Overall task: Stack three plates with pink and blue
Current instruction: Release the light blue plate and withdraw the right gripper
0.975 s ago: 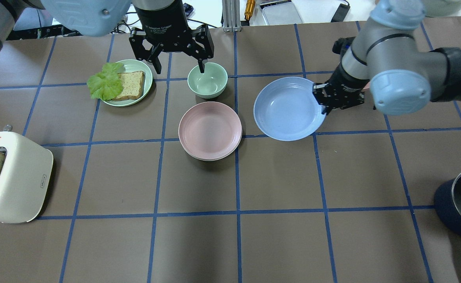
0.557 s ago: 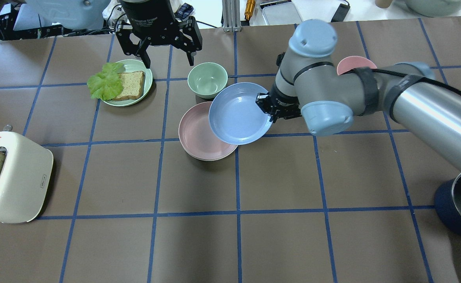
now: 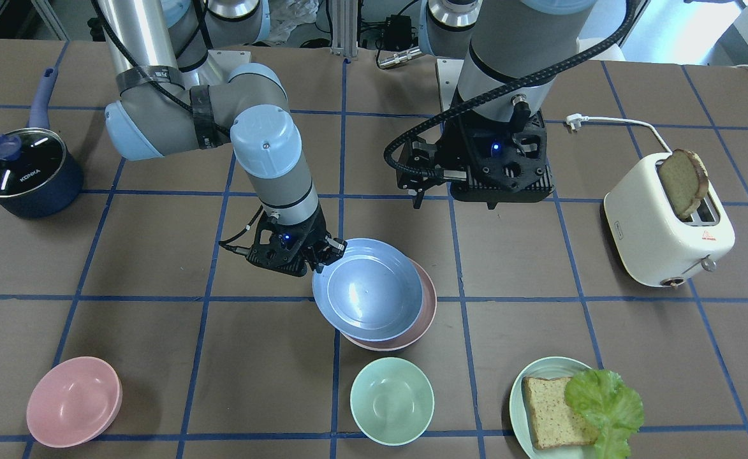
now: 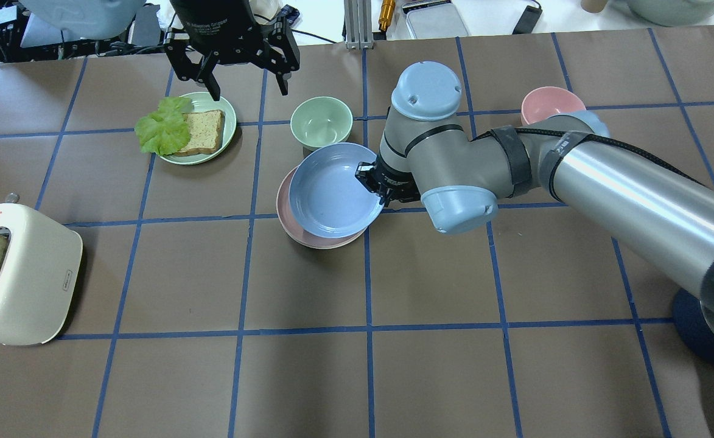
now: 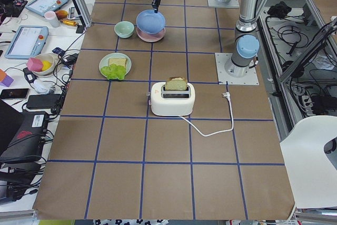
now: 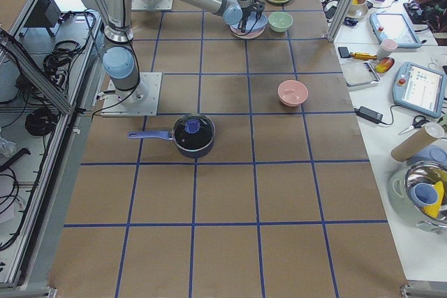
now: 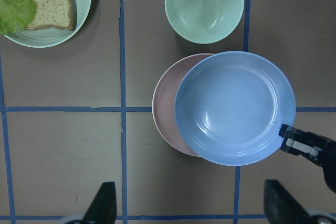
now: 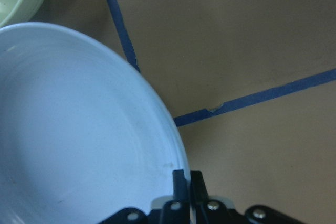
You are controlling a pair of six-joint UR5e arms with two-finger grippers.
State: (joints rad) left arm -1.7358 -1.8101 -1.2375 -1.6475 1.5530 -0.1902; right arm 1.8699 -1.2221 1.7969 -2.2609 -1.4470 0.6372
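Observation:
My right gripper (image 4: 374,182) is shut on the right rim of the light blue plate (image 4: 332,188). It holds the plate over the pale pink plate (image 4: 323,242), shifted a little toward my right arm. The pinch on the rim shows in the right wrist view (image 8: 186,179). In the front view the blue plate (image 3: 367,290) covers most of the pink plate (image 3: 428,299). I cannot tell whether the two touch. My left gripper (image 4: 249,91) is open and empty, high above the table's far side, and looks down on both plates (image 7: 233,108).
A mint bowl (image 4: 321,123) stands just behind the plates. A mint plate (image 4: 230,131) with bread and lettuce is at the back left. A pink bowl (image 4: 548,102) is at the back right. A toaster (image 4: 22,274) stands at the left edge, a dark pot (image 3: 20,169) at the right edge.
My right arm has carried the blue plate leftward from beside the pink plate to over it. My left gripper has drawn back from the mint bowl, still open.

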